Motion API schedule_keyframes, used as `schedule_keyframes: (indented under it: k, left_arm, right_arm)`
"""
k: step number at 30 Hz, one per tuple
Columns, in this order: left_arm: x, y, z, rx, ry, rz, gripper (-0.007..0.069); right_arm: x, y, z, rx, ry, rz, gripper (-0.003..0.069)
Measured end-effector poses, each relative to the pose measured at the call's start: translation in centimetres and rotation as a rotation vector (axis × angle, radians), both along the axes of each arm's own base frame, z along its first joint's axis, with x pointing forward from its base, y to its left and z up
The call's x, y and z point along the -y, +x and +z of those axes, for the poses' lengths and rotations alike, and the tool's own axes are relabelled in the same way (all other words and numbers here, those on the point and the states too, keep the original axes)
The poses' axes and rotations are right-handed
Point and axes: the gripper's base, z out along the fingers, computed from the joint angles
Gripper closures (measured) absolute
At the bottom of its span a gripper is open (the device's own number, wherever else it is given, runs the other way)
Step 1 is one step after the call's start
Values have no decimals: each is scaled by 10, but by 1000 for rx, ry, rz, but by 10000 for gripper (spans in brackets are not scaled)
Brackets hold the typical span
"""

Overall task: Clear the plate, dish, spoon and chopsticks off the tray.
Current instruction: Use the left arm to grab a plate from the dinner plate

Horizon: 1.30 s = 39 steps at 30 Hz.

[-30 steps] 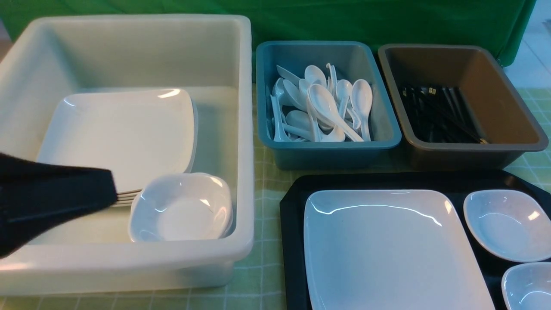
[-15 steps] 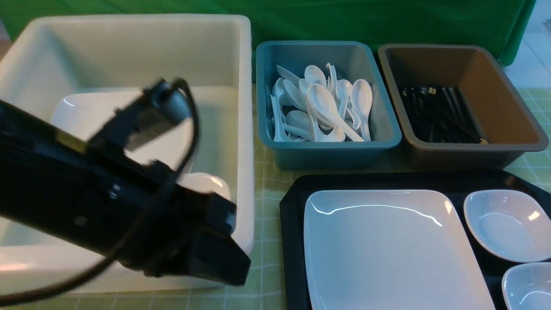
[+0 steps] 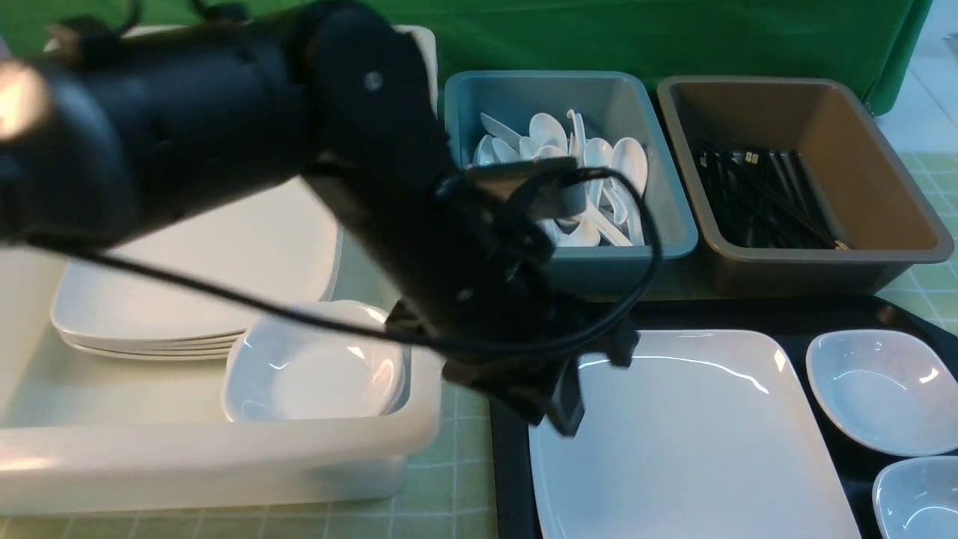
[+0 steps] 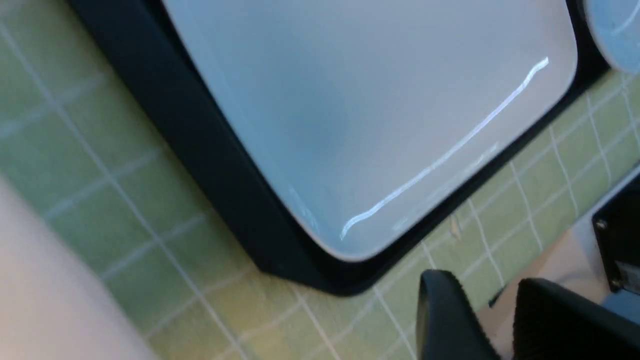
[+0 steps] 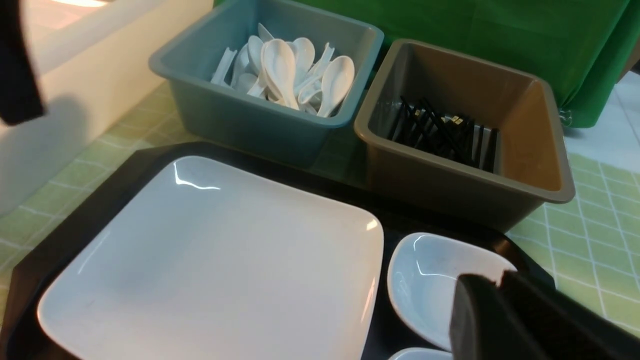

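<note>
Clearly the left pincer [image 3: 595, 393], its fingers parted and empty, hangs over the far left corner of the large glossy white square plate [image 3: 688, 442], which lies flat on the big black plastic tray [image 3: 509, 457] and spreads rightward from it. Being square, the plate offers no long axis. The right pincer [image 5: 492, 282], clenched on nothing, sits farther off by the small deep white dishes [image 5: 430, 285]. No legible writing anywhere.
</note>
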Motion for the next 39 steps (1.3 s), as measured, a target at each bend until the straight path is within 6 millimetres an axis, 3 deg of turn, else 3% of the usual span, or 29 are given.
schedule_keyframes:
  k: [5,10,14,21,29,35,39]
  left_arm:
    - [21,31,-1,32,61,-40,360]
    - [37,60,-4,112,92,-58,355]
    - [46,74,-21,134,125,-96,353]
    - [49,90,-62,127,257,-121,353]
    - [50,96,-77,127,295,-109,353]
    - [54,108,-107,143,335,-87,353]
    - [52,115,-115,178,374,-32,353]
  right_arm:
    - [0,0,0,-1,0,0,608]
    - [0,0,0,-1,-1,0,603]
    - [0,0,0,-1,-1,0,601]
    - [0,0,0,-1,-1,0,592]
    - [0,0,0,0,-1,0,587]
    - [0,0,0,0,-1,0,585]
    - [0,0,0,0,-1,0,577]
